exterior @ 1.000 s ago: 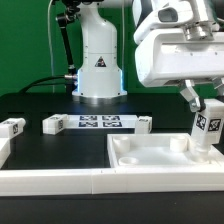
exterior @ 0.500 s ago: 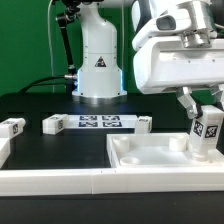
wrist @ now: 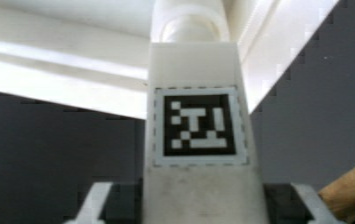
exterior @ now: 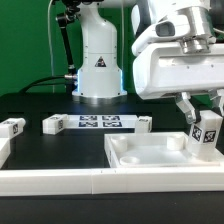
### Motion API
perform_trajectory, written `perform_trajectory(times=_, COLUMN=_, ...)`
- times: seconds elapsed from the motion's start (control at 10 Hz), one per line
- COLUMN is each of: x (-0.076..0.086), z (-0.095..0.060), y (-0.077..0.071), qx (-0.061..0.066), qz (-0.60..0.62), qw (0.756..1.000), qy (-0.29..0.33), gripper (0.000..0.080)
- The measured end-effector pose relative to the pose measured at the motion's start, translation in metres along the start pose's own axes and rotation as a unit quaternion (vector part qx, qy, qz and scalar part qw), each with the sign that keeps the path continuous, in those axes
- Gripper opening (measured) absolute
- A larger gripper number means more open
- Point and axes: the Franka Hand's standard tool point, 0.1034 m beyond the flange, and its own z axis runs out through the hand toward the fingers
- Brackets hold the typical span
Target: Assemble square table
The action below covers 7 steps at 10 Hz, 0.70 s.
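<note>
Clamping an upright leg (exterior: 205,140), the tool (exterior: 205,115) stands at the slab's (exterior: 145,158) corner (spare legs (exterior: 52,124) flank the marker board (exterior: 100,123)).

We see the white square tabletop (exterior: 150,160), raised rim up, flat on the bench (exterior: 60,145). One tagged white leg (exterior: 208,133) stands nearly upright over its corner at the exterior view's right, clamped in the pincer (exterior: 204,112). Three others lie on the bench: the outer leg (exterior: 12,127), the middle leg (exterior: 52,124) and the nearest leg (exterior: 143,124).
</note>
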Motion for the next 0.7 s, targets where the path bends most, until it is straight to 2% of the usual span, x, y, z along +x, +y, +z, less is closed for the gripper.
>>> perform_trajectory(times=0.5, x=-0.0054, z=0.0001, y=0.0006, qx=-0.013, qz=0.001, qw=0.999, qy=0.049, gripper=0.0292)
perform_trajectory(times=0.7, x=-0.0047, z=0.0003, y=0.0006, qx=-0.012, qz=0.001, qw=0.999, qy=0.046, gripper=0.0292)
